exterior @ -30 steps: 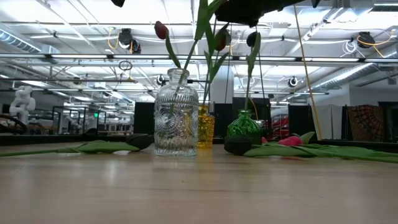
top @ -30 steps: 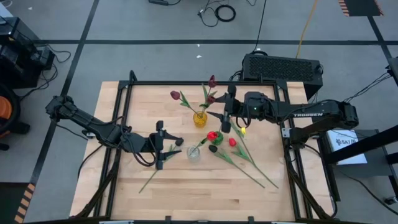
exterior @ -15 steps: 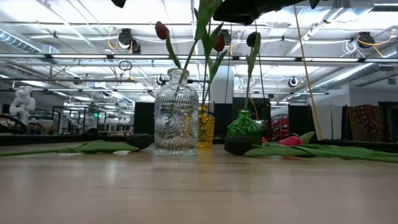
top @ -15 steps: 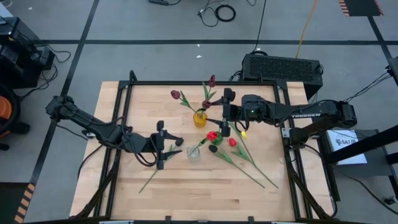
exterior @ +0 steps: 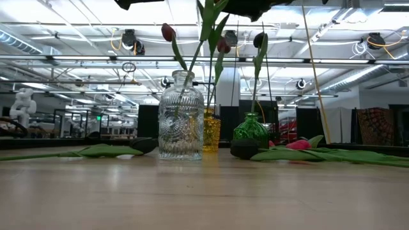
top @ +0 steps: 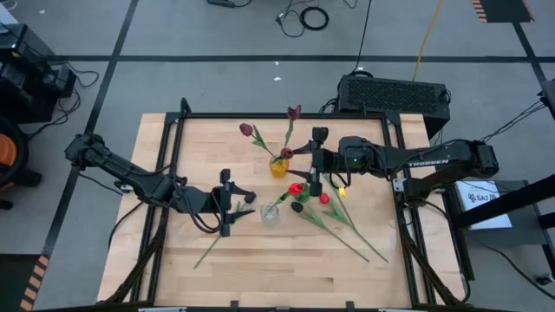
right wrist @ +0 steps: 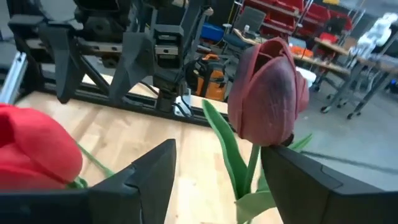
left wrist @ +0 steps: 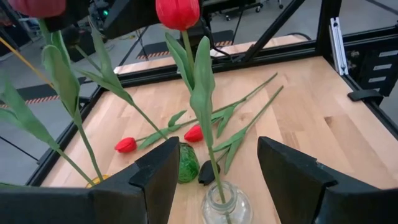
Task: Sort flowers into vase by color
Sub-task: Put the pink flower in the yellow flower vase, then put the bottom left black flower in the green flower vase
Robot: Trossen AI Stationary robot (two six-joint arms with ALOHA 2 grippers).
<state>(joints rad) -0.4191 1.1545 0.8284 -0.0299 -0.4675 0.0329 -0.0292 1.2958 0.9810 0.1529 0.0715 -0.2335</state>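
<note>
A clear glass vase [exterior: 181, 118] holds one red tulip [left wrist: 178, 12]. Behind it, a yellow vase [top: 278, 165] holds maroon tulips [top: 247, 130]. A green vase [exterior: 250, 131] holds a near-black tulip [exterior: 259, 39]. Red tulips [left wrist: 126, 144] and a near-black one lie on the table beside the green vase. My left gripper [left wrist: 214, 180] is open, level, with the clear vase just ahead of it. My right gripper [right wrist: 217, 180] is open beside the yellow vase, with a maroon head [right wrist: 267, 102] right in front of its fingers. One finger of my right gripper touches that tulip.
One more tulip lies on the table under my left gripper, with its stem [top: 212, 247] running toward the near left. Long stems [top: 355, 238] stretch toward the near right corner. A black frame [top: 178, 130] rims the wooden table.
The maroon tulip in front of my right gripper has swung toward the table's near edge, and its head now sits closer to the yellow vase. My right gripper has turned slightly the same way. My left gripper kept still.
</note>
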